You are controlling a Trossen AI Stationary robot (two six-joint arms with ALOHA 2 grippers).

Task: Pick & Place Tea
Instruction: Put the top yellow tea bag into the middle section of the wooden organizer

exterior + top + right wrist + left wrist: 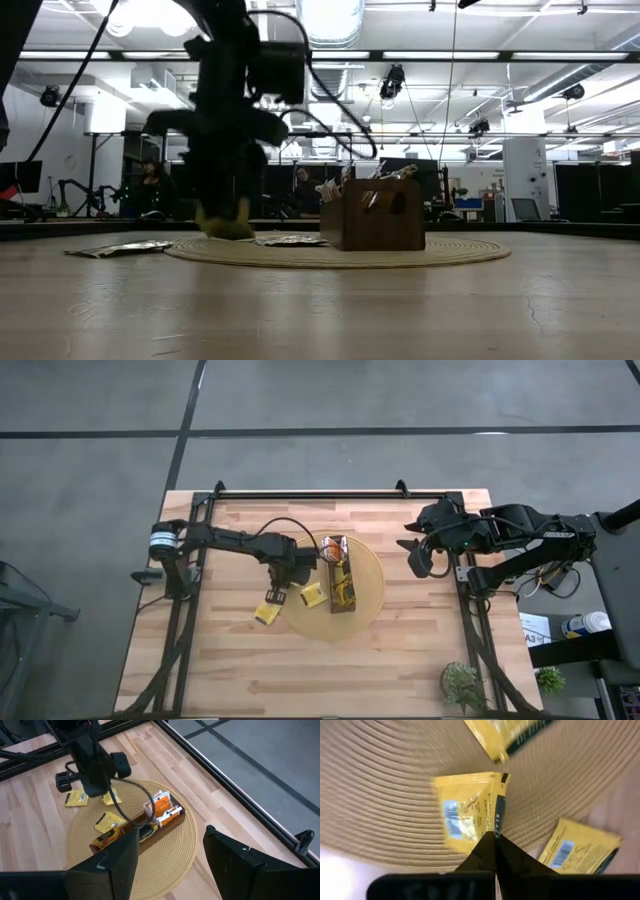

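Pinching a yellow sachet (470, 817) by its edge above the rim of the woven mat (370, 585), our left gripper (492, 840) is closed on it; the tray (340, 575) already holds several, while two sachets lie loose nearby. Our right gripper (170, 850) waits open at the table's right side. Only the left wrist view shows the pinch; the low view blurs it.

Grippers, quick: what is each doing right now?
Left gripper: shut on a yellow sachet above the disc.
Right gripper: open, empty, at the table's right.
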